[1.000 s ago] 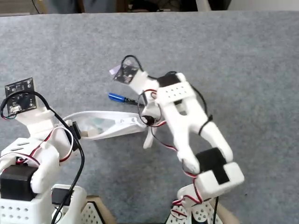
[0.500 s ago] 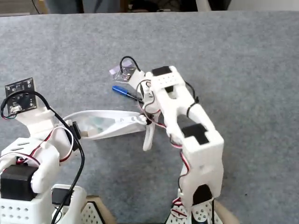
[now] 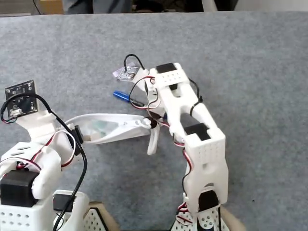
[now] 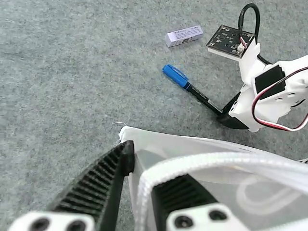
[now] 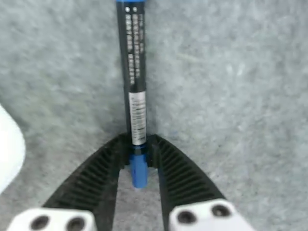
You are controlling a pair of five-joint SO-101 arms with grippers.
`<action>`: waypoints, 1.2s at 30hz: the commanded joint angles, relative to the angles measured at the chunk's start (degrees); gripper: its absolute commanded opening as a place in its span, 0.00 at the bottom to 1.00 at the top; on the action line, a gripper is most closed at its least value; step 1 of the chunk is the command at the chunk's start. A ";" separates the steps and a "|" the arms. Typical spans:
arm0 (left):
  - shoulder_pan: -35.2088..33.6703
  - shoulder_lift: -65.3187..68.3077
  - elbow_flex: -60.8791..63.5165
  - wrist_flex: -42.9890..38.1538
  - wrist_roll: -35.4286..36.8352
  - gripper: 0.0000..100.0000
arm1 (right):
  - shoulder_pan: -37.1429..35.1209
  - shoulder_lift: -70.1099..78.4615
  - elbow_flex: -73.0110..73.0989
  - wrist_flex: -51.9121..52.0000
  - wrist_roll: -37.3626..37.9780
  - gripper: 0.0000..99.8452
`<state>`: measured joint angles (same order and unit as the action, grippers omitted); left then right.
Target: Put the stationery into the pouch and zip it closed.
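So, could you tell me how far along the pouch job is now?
Done: the pouch is open, held at one end by the left gripper, with a pale item inside. In hand: the right gripper is shut on the blue-capped pen, outside the pouch. Left: bagging the pen and small white box, then zipping.

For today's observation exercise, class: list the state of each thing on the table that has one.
pouch: unzipped, mouth open
pen: capped, gripped at one end
eraser: lying loose, outside pouch
left end effector: shut on pouch rim
right end effector: shut on pen
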<state>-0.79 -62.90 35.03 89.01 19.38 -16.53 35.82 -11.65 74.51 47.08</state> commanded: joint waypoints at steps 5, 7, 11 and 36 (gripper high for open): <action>-1.54 1.41 1.36 0.70 -0.70 0.03 | 5.01 -8.22 -0.75 2.64 -0.09 0.01; -1.54 1.41 1.36 0.70 -0.70 0.03 | 5.45 -12.79 -0.75 4.31 -0.35 0.01; -1.54 1.41 1.27 0.70 -0.70 0.03 | 6.51 -22.55 -0.66 7.56 -2.11 0.01; -1.19 1.23 1.36 1.14 -0.70 0.03 | -18.02 -84.09 23.16 -8.09 -33.49 0.01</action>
<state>-0.79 -62.90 35.03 89.19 19.38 -30.68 -46.46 11.91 67.91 15.96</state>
